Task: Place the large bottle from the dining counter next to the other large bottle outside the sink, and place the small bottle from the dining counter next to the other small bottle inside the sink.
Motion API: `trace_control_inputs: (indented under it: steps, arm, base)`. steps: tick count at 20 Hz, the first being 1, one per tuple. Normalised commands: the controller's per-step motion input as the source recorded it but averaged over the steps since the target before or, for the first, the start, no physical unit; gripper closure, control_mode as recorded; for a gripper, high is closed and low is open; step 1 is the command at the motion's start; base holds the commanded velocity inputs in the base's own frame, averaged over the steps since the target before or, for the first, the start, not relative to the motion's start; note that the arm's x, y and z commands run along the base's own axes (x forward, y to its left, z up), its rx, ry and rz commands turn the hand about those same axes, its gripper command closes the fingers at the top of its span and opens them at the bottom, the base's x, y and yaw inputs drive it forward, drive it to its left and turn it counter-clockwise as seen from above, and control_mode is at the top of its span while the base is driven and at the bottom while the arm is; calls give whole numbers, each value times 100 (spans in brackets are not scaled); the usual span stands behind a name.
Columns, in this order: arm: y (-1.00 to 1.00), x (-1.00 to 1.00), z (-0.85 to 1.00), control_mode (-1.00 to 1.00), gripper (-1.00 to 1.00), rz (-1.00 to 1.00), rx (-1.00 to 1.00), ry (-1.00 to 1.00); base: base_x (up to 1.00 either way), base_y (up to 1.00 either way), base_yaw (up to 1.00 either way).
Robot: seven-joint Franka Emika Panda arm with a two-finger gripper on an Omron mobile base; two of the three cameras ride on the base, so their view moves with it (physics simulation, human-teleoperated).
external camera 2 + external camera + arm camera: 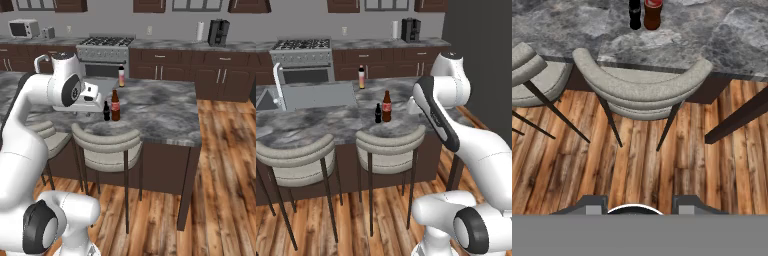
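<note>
Two bottles wait near the counter's [316, 125] front edge: the cola bottle [386, 106] and small bottle [377, 113]. Neither is moved. The pink bottle [361, 77] stands beside the sink [316, 95]. Whether the gripper [639, 206] is spread, I cannot tell; it holds nothing.

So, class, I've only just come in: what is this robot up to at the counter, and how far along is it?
Nothing is being handled yet. The gripper holds nothing and looks down over a stool and the counter edge. The large cola bottle and the small dark bottle stand side by side on the dining counter, untouched. The pale large bottle stands farther back, near the sink. Neither placement has begun.
</note>
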Motion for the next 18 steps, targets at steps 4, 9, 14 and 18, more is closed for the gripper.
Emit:
trace_control_inputs:
  steps: [4, 9, 14, 18]
  arm:
    - [-16, 1, 0, -100, -100, 0, 1, 4]
    - [-21, 10, 0, -100, -100, 1, 0, 1]
    - [-9, 23, 0, -100, -100, 0, 0, 2]
    - [0, 0, 0, -100, -100, 0, 0, 0]
  base:
    - [0, 0, 0]
    - [0, 0, 0]
    - [0, 0, 0]
    - [0, 0, 0]
